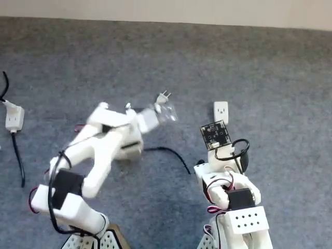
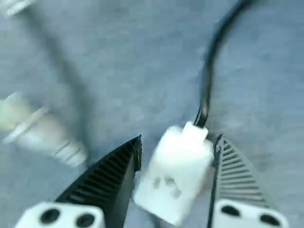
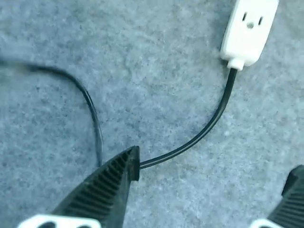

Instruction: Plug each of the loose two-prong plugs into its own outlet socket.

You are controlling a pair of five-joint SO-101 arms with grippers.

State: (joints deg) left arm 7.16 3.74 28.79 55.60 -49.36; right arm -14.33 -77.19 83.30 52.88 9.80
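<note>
Left end effector (image 2: 178, 141) clamped on white outlet socket (image 2: 173, 178). Loose two-prong plug (image 2: 40, 130) just beside on grey carpet (image 2: 142, 71), lying aslant to socket face, nearer left arm. Right end effector (image 3: 216, 161) spread wide, second socket (image 3: 249, 28) ahead.

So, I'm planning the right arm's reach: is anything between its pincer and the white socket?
Nothing visible. Bare carpet lies between the right pincer and the white socket; only its own black cord curves back toward the pincer.
</note>
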